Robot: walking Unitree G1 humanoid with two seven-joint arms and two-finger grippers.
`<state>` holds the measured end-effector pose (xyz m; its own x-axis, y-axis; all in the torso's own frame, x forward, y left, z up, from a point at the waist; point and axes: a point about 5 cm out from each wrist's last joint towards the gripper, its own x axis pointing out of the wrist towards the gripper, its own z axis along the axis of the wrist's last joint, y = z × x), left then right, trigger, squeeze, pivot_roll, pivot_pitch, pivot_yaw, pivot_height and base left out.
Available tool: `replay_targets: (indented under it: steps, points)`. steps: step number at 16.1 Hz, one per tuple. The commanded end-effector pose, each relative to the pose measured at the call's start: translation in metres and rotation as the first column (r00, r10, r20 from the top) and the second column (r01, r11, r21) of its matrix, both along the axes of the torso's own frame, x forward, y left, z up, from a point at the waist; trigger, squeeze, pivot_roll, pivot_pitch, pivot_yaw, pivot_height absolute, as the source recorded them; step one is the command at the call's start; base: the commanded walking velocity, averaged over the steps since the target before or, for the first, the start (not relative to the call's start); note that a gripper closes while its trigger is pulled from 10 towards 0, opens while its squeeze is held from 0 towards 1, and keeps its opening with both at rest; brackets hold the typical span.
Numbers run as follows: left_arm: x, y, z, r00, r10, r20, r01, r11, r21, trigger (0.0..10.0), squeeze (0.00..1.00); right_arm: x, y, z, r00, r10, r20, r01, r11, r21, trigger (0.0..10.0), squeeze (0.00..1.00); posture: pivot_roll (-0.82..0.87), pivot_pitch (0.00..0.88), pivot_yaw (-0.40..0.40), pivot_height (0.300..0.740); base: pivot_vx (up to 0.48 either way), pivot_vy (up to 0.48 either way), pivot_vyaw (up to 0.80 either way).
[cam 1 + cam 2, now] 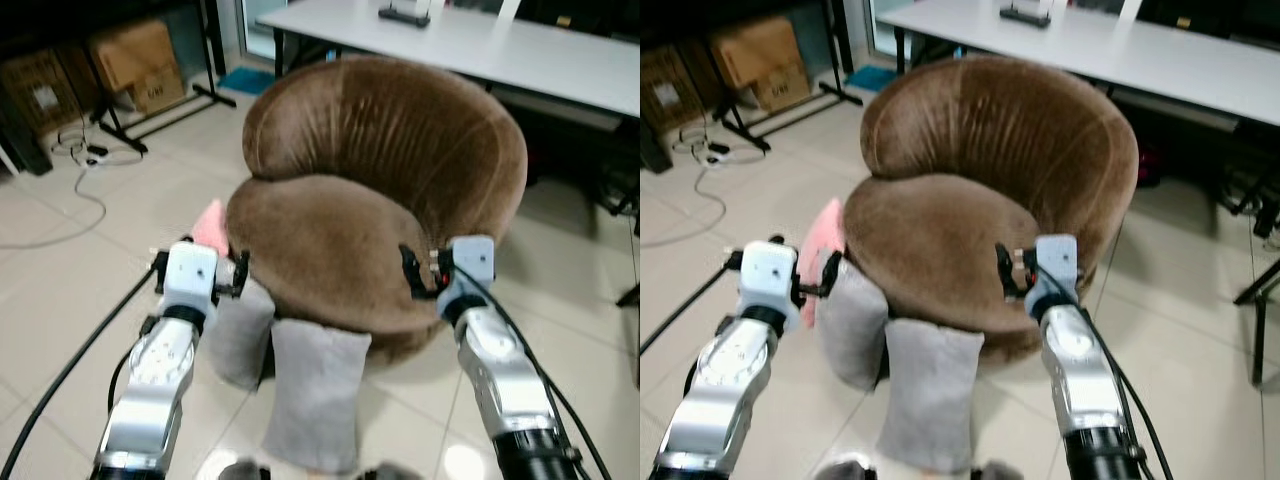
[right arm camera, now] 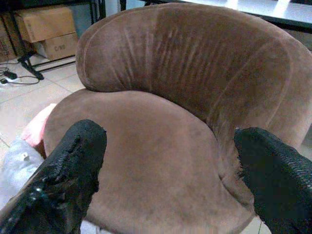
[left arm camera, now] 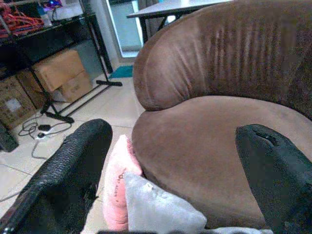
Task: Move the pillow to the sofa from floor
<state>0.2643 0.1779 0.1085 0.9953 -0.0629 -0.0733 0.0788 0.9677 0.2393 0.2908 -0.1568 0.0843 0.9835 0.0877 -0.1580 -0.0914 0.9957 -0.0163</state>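
Where sofa stands: three pillows.

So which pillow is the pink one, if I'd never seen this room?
Find the big round brown sofa in the middle of the tiled floor. Three pillows lean against its front base, on the robot's left. The pink pillow is the one furthest back, tucked against the sofa's side behind the two grey pillows; it is the only one that is not grey.
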Motion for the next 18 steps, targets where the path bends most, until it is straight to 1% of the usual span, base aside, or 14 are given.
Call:
replay_targets:
  steps: [1,4,6,7,8,10,18]
  points:
    - [-0.0024,0.0027,-0.0025,1.000,0.013,-0.005,-0.013,1.000,0.007,10.0,0.00,-0.0023,-0.0043,0.0004,1.000,-0.023,0.003,0.023,1.000,0.017,10.0,0.00,0.06,0.000,-0.035,0.666,0.000,0.000,0.00]
    - [-0.0028,0.0005,-0.0021,1.000,0.004,0.004,-0.004,1.000,0.001,10.0,0.00,-0.0059,-0.0058,-0.0019,0.999,-0.043,-0.007,0.043,0.999,0.008,10.0,0.00,0.05,0.000,-0.026,0.637,0.000,0.000,0.00]
    - [-0.0032,0.0002,-0.0022,1.000,0.008,0.010,-0.008,1.000,-0.002,10.0,0.00,-0.0067,-0.0078,-0.0034,0.998,-0.058,-0.019,0.057,0.998,-0.003,10.0,0.00,0.05,0.000,-0.022,0.637,0.000,0.000,0.00]
    - [-0.0032,0.0008,-0.0026,1.000,0.014,0.007,-0.014,1.000,-0.011,10.0,0.00,-0.0067,-0.0081,-0.0034,0.998,-0.058,-0.018,0.058,0.998,-0.004,10.0,0.00,0.05,0.000,-0.025,0.637,0.000,0.000,0.00]
    - [-0.0032,0.0017,-0.0020,1.000,0.019,0.010,-0.018,0.999,-0.038,10.0,0.00,-0.0069,-0.0088,-0.0029,0.998,-0.062,-0.016,0.062,0.998,-0.010,10.0,0.00,0.05,0.000,-0.028,0.637,0.000,0.000,0.00]
    - [-0.0041,0.0028,-0.0015,1.000,0.018,0.010,-0.018,0.999,-0.044,10.0,0.00,-0.0069,-0.0084,-0.0026,0.998,-0.057,-0.015,0.057,0.998,-0.002,10.0,0.00,0.05,0.000,-0.030,0.637,0.000,0.000,0.00]
    - [-0.0038,0.0039,-0.0028,1.000,0.023,0.005,-0.022,0.998,-0.056,10.0,0.00,-0.0043,-0.0094,-0.0033,0.997,-0.079,-0.024,0.078,0.997,-0.021,10.0,0.00,0.05,0.000,-0.038,0.637,0.325,0.000,0.00]
